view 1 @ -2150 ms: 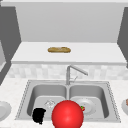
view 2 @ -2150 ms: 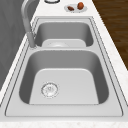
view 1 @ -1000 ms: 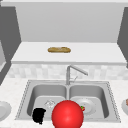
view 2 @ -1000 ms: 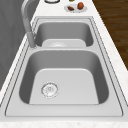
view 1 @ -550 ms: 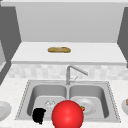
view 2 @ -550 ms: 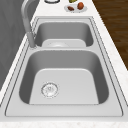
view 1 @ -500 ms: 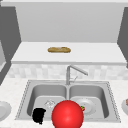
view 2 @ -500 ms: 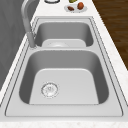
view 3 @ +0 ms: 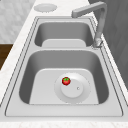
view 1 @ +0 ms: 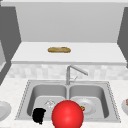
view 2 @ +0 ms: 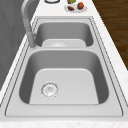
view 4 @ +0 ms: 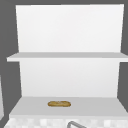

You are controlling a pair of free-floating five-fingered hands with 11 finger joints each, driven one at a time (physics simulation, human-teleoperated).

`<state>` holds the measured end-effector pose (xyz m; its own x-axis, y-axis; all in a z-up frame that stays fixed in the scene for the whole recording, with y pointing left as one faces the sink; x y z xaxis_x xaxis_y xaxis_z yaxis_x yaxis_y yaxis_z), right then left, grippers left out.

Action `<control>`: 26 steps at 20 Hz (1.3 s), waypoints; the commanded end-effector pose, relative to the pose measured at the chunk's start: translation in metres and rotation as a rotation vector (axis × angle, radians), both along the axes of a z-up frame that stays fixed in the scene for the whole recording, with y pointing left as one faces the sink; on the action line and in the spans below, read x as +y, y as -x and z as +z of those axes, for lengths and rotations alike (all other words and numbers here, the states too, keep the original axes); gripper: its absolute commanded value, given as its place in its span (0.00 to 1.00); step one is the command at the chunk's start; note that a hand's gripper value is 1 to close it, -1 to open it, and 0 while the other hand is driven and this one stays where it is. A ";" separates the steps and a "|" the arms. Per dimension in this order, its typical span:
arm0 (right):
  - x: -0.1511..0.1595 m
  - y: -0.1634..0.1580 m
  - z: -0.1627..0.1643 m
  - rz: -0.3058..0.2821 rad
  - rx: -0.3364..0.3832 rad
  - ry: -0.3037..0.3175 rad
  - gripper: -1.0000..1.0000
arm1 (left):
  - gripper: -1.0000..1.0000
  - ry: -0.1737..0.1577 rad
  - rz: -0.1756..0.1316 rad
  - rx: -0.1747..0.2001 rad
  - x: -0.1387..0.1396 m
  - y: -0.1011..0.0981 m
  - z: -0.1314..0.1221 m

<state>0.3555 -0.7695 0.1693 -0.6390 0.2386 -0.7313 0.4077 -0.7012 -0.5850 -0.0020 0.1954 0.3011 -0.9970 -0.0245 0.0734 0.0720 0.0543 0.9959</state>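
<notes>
Black against the steel, the left hand (view 1: 39,115) shows in the front view at the near edge of the sink's (view 1: 25,91) left basin, low in the frame. It reads as a dark lump, and whether its fingers are clenched or released I cannot tell.

Just to its right, a large red ball (view 1: 67,115) sits in front of the divider between the two basins, close to the camera. It is round, so it has no long axis and points no way, and its surface is plain, with no label or writing.

Behind the ball, in the right basin, a pale plate (view 3: 72,87) lies flat on the bottom, and a small red tomato (view 3: 66,80) with a green top rests on its rim. The drain (view 2: 50,89) sits in the floor of the left basin.

A grey faucet (view 1: 72,72) stands at the back of the sink on the divider, its spout angled over the right basin. On the shelf (view 1: 100,53) above lies a brown bread loaf (view 1: 59,49), its long axis running left to right. A plate of fruit (view 2: 75,7) stands on the worktop (view 2: 110,42) past the right basin, and another plate (view 1: 3,110) left of the sink.
</notes>
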 end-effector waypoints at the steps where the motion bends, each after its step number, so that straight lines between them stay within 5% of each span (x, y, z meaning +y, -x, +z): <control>1: -0.010 0.003 0.002 0.000 -0.027 -0.002 1.00 | 0.50 0.000 0.000 0.000 0.000 0.000 0.000; 7: -0.007 -0.008 -0.008 -0.011 0.010 0.004 1.00 | 0.50 0.000 0.000 0.000 0.000 0.000 0.000; 9: -0.020 -0.001 0.011 -0.010 -0.079 0.024 1.00 | 0.50 0.000 0.000 0.000 0.000 0.000 0.000; 18: -0.031 -0.041 0.025 -0.007 -0.052 0.004 1.00 | 0.50 0.000 0.000 0.000 0.000 0.000 0.000; 26: -0.035 -0.058 0.016 -0.022 -0.154 0.030 1.00 | 0.50 0.000 0.000 0.000 0.000 0.000 0.000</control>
<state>0.4038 -0.8029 0.1878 -0.5962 0.2869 -0.7498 0.4085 -0.6956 -0.5909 -0.0020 0.1954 0.3011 -0.9970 -0.0245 0.0734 0.0720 0.0543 0.9959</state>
